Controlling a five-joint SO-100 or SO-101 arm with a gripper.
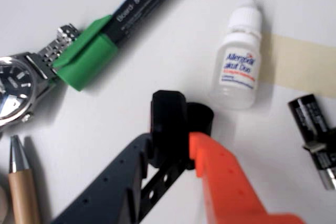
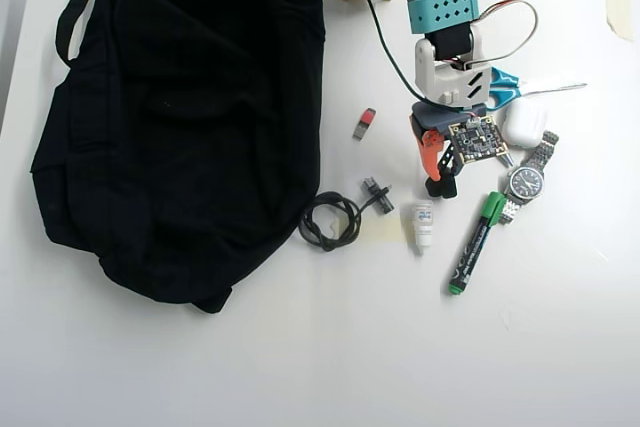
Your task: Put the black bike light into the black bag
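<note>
The black bike light [image 1: 168, 111] is a small black lump with a holed strap trailing below it. It sits between the dark finger and the orange finger [image 1: 220, 171] of my gripper [image 1: 176, 137], which is shut on it. In the overhead view the gripper [image 2: 438, 179] holds the bike light [image 2: 442, 188] over the white table, right of the black bag [image 2: 180, 117]. The bag is large and soft, lies at the left, and its shoulder strap [image 2: 75, 7] runs up its left side. Whether the light touches the table cannot be told.
Close around the gripper lie a green-capped marker [image 2: 475, 242], a white dropper bottle [image 2: 423, 225], a steel watch [image 2: 525, 184] and a white case [image 2: 525, 125]. Between gripper and bag are a coiled black cable [image 2: 330, 219], a small black cylinder [image 2: 377, 195] and a red-and-black stick [image 2: 364, 124].
</note>
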